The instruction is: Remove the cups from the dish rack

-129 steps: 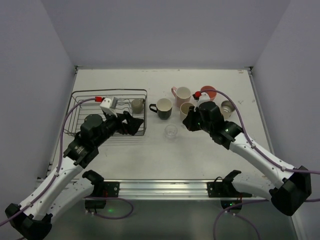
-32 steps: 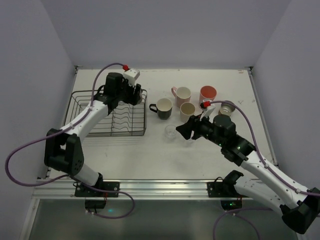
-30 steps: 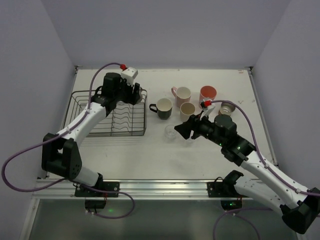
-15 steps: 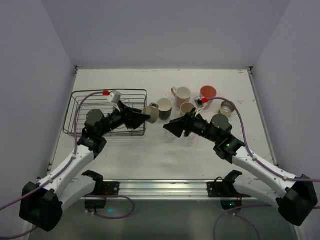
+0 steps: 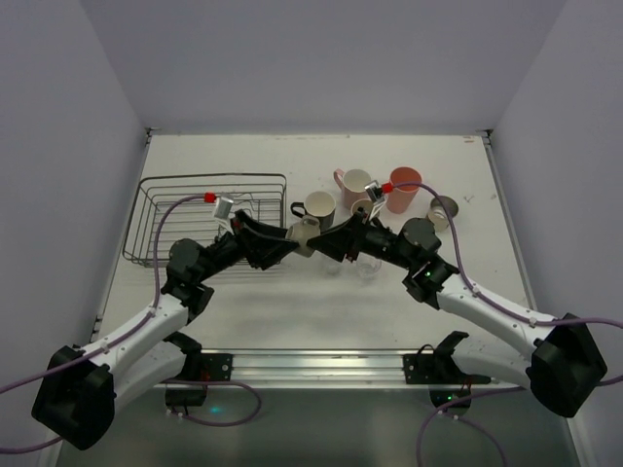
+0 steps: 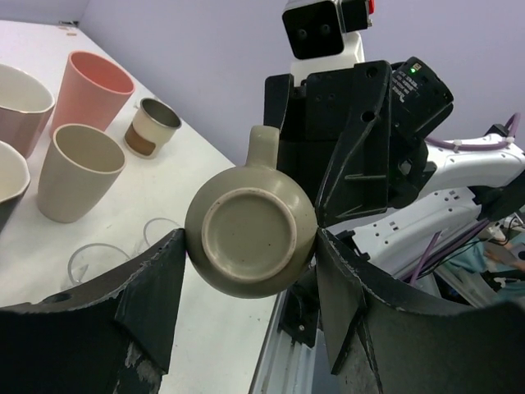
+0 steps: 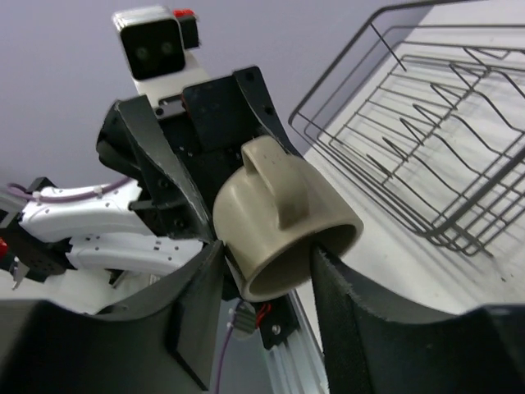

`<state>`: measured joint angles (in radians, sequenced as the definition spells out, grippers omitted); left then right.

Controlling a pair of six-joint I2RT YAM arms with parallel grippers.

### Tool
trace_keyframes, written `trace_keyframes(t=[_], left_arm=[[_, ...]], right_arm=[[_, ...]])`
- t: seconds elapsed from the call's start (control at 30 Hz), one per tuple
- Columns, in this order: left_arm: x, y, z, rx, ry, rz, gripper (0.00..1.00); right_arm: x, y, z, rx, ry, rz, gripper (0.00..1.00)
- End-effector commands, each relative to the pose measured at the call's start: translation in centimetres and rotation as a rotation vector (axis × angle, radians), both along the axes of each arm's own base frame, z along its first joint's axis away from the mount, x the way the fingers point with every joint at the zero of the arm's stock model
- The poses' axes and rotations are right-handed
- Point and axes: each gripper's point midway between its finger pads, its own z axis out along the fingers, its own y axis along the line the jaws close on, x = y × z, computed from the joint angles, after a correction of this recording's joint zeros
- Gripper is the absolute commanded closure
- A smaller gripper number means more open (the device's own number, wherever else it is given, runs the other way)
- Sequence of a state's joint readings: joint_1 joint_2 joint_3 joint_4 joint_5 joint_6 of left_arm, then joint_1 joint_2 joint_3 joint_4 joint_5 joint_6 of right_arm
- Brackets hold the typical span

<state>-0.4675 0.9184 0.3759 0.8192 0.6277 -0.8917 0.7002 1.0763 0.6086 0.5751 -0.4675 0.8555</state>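
Nearest me, above the white table [image 5: 292, 311], my left gripper [image 5: 284, 239] is pinching the olive ceramic mug [image 5: 306, 233] across its body, one finger pressed to either side. The mug lies on its side in the air, with its base toward my left wrist, its handle up and its mouth toward my right arm. My right gripper [image 5: 329, 243] has come in from the other side and its fingers straddle the mouth end. I cannot tell whether they press on the mug.

Half a second ago the two grippers were apart, my left one holding the mug just off the right edge of the dark wire dish rack [image 5: 209, 179]. Now they meet tip to tip between the rack and the cups on the table. A few seconds back this mug stood in the rack's far right corner.

Under my right arm a clear glass [image 5: 368, 266] stands on the table. Beyond it are the black mug with cream inside [image 5: 318, 205], the beige cup [image 5: 361, 207] and the metallic cup [image 5: 444, 209]. Farthest are the pink mug [image 5: 354, 182] and the salmon tumbler [image 5: 405, 186], all where they were.
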Motion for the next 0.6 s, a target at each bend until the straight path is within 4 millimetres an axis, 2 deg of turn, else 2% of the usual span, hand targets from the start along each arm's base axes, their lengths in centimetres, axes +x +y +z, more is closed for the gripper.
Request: trace_keyframes(t=[0.0, 0.07, 0.13, 0.17, 0.2, 0.23, 0.27, 0.3, 0.4, 0.43, 0.47, 0.5, 0.53, 0.57], left_arm=[[-1.6, -0.2, 2.8, -0.071, -0.13, -0.049, 0.86], [-1.8, -0.2, 2.6, -0.068, -0.148, -0.048, 0.85], [-2.0, -0.2, 2.5, -0.062, -0.155, -0.051, 0.81], [-1.9, -0.2, 2.3, -0.049, -0.155, -0.047, 0.78], [-1.8, -0.2, 2.3, -0.041, -0.158, -0.042, 0.73], [-1.6, -0.2, 2.0, -0.022, -0.135, -0.036, 0.58], [-1.3, 0.0, 2.3, -0.012, -0.152, -0.005, 0.47], [-1.1, 0.2, 2.7, -0.005, -0.156, 0.019, 0.28], [-0.2, 1.5, 2.9, 0.031, -0.153, 0.127, 0.0], [0.1, 2.0, 2.7, 0.058, -0.143, 0.17, 0.0], [0.3, 2.3, 2.7, 0.073, -0.138, 0.193, 0.0], [0.5, 2.7, 4.1, 0.075, -0.161, 0.219, 0.0], [1.0, 3.2, 3.2, 0.13, -0.101, 0.26, 0.0], [1.4, 3.6, 3.1, 0.183, -0.114, 0.29, 0.0]], right_arm=[[0.0, 0.9, 4.1, 0.105, -0.072, 0.02, 0.55], [0.1, 1.5, 4.1, 0.112, -0.073, 0.025, 0.59], [0.0, 1.9, 3.9, 0.124, -0.062, 0.029, 0.66], [0.1, 2.0, 4.0, 0.14, -0.07, 0.025, 0.72], [0.1, 2.0, 4.1, 0.151, -0.064, 0.021, 0.88], [0.3, 1.7, 3.6, 0.151, -0.059, 0.004, 0.95], [0.4, 1.1, 4.1, 0.169, -0.069, -0.026, 1.0], [0.4, 0.8, 4.1, 0.159, -0.094, -0.045, 1.0], [1.1, -0.8, 3.3, 0.103, -0.104, -0.126, 1.0], [1.3, -1.2, 3.3, 0.08, -0.104, -0.144, 1.0], [1.7, -1.6, 1.2, -0.01, -0.043, -0.17, 1.0], [2.5, -3.0, 1.3, -0.059, -0.078, -0.251, 1.0], [3.1, -4.0, 1.5, -0.107, -0.086, -0.307, 1.0], [3.5, -5.7, -1.5, -0.248, -0.015, -0.367, 1.0]])
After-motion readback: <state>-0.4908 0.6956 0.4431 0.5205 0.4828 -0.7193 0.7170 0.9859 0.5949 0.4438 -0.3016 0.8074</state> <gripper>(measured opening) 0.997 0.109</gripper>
